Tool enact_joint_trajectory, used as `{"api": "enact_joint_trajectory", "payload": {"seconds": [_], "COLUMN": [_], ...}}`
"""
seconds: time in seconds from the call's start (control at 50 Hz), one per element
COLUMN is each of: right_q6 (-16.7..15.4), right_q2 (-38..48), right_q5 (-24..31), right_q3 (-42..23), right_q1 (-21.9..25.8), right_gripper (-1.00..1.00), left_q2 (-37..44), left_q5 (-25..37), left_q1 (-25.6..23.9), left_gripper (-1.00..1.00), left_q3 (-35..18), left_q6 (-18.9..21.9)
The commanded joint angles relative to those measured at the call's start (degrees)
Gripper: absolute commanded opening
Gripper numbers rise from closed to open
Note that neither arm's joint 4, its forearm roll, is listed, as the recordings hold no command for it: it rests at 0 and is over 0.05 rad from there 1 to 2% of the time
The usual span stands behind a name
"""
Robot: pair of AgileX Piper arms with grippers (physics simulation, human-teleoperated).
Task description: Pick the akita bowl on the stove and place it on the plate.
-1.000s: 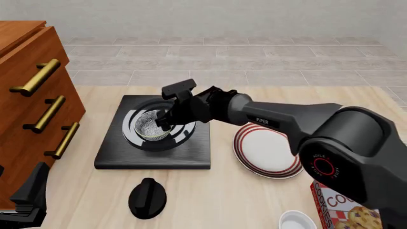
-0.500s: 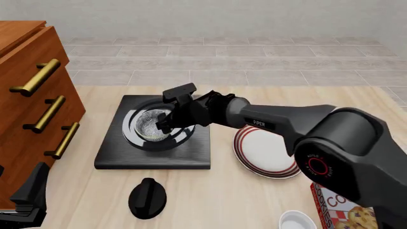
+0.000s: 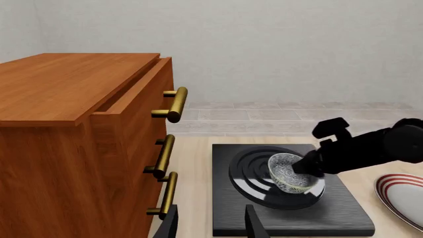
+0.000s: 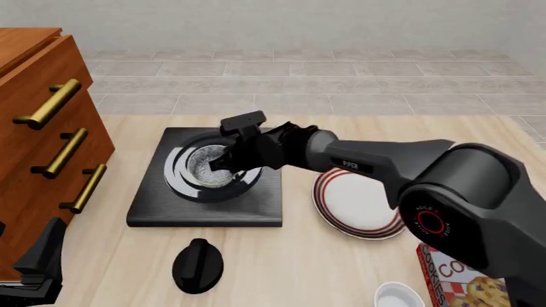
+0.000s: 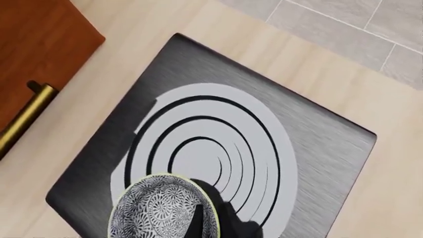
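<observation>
- Akita bowl is over the burner rings of the stove; in the left wrist view it looks tilted and perhaps a little raised, with a shadow under it, but I cannot say surely that it is free of the surface.
- Right gripper is at the bowl's rim on the side toward the plate. In the right wrist view one dark finger goes down inside the bowl near the rim. The other finger shows just outside the rim, so the jaws seem narrowly closed on the wall, but I cannot confirm it fully.
- Left gripper is low at the near left of the counter, beside the wooden drawer cabinet. Its jaws stand apart and hold nothing.
- The plate lies on the counter just beside the stove, on its right, and it carries nothing.
- Risk, in my judgement: the grip is only on one thin part of the rim, so the bowl may turn or slip out during the lift, because its weight hangs to one side.
- If the lift is too low, the bowl's foot may drag on the stove or hit the plate's rim while it moves across.
- A tilted bowl released too early may roll on the plate or rest half on the red rings.
- Black knob, a cookie box and a plain white bowl sit nearer the camera, well apart from the path.
</observation>
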Motion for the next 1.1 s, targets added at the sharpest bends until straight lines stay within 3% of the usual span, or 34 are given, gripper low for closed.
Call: {"api": "enact_joint_trajectory", "payload": {"seconds": [0.02,0.5,1.1], "right_q6": [0.18,-1.54,-0.30], "right_q2": [-1.19,-11.54,-22.40], "right_q5": [0.70,-0.07,-2.70], "right_q3": [2.34,10.66,22.08], "right_q1": [-0.92,-4.13,-9.41], "right_gripper": [-1.00,-1.00,-1.00], "left_q2": [0.00,0.00,0.00], "left_q5": [0.00,0.00,0.00], "left_q1": [0.00,0.00,0.00], "left_gripper": [1.00,1.00,1.00], "left_q3": [0.00,0.00,0.00], "left_q6": [0.00,0.00,0.00]}}
